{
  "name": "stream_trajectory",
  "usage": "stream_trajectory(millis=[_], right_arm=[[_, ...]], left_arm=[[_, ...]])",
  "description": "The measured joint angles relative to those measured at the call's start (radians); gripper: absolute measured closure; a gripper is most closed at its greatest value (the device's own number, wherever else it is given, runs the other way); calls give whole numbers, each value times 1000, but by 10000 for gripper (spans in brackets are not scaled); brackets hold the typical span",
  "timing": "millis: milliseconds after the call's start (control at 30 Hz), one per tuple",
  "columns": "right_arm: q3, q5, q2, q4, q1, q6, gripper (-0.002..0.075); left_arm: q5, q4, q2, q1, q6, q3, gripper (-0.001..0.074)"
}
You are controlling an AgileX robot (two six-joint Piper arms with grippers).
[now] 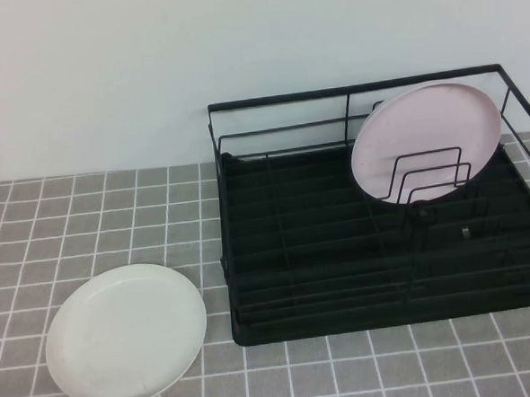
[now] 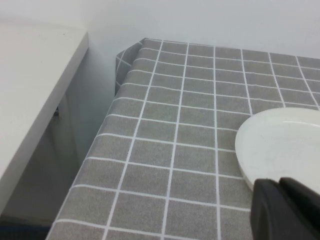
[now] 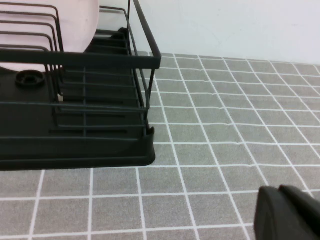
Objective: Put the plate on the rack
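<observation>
The white plate (image 1: 127,335) lies flat on the grey checked tablecloth at the front left, apart from the rack. The black wire rack (image 1: 255,330) stands at the right, with upright dividers. Neither gripper shows in the high view. In the left wrist view my left gripper (image 2: 279,182) is shut and empty, just at the near edge of the white plate (image 2: 285,145). In the right wrist view my right gripper (image 3: 279,190) is shut and empty over the bare cloth, to the side of the rack's corner (image 3: 75,150).
A pale pink plate (image 1: 423,139) stands on edge in the rack's dividers at the back right; it also shows in the right wrist view (image 3: 75,37). A white surface (image 2: 30,75) lies beyond the table's left edge. A white wall is behind.
</observation>
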State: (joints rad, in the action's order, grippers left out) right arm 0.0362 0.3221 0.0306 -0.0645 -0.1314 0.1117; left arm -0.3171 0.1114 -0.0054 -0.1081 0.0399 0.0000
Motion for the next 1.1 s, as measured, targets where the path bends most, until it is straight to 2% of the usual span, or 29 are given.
stream_trajectory(millis=[500,700,867,1000,1100], right_arm=[[0,0,0,0,0,0,729],[0,-21,0,24,0,0,729],[0,-189,0,202,0,-22,729],[0,-363,0,514,0,-155,729],[0,-430,0,767,0,-204,729]], left_arm=[[0,-34,2,0,-34,0,737],[50,107,2,0,14,0,737],[177,387,2,0,16,0,737],[227,627,2,0,16,0,737],[229,687,2,0,0,0,737]])
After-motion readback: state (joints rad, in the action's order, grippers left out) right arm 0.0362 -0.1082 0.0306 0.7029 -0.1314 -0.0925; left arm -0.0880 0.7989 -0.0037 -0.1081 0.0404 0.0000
